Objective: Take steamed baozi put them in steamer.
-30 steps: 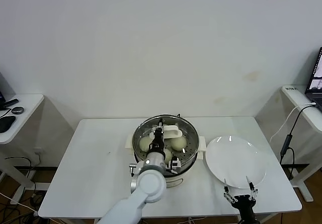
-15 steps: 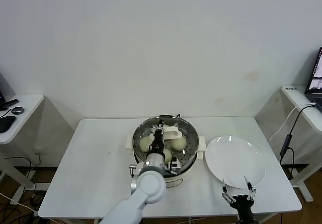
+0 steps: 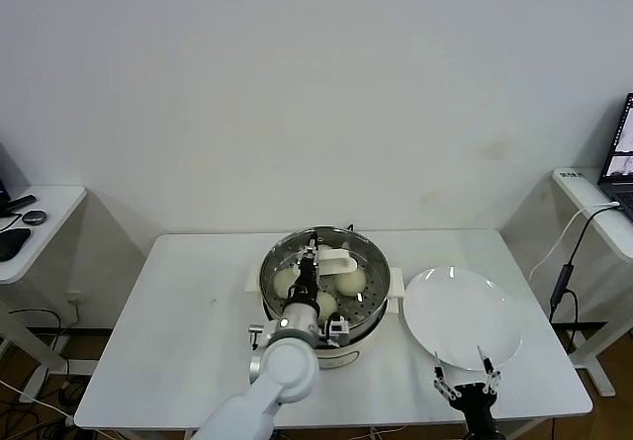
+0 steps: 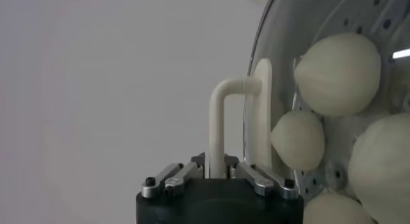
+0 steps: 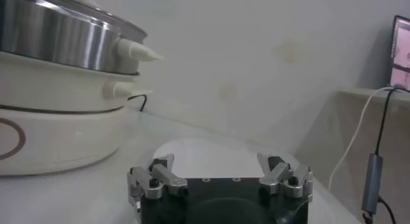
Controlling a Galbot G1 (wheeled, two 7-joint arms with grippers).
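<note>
The steamer [image 3: 374, 262], a shiny steel pot on a cream base, stands mid-table and also shows in the right wrist view [image 5: 57, 36]. Inside lie steamed baozi [image 3: 286, 281], [image 3: 351, 280], [image 3: 324, 304], seen up close through the glass lid [image 4: 337, 73], [image 4: 296, 139], [image 4: 384, 161]. My left gripper [image 3: 309, 267] hangs over the pot at the lid's white handle [image 4: 218, 116]. Its jaws stand open, one on each side of the handle with a thin gap [image 4: 216, 162]. My right gripper [image 3: 464, 381] waits open at the table's front right [image 5: 221, 171].
A bare white plate [image 3: 463, 316] lies right of the steamer, just beyond my right gripper [image 5: 205, 152]. Side tables stand at the far left [image 3: 40, 213] and far right [image 3: 593, 198]. A cable [image 3: 564, 282] hangs off the right one.
My left gripper's jaws have parted a little from the lid handle, and the left wrist has shifted slightly toward me. The right arm has barely moved.
</note>
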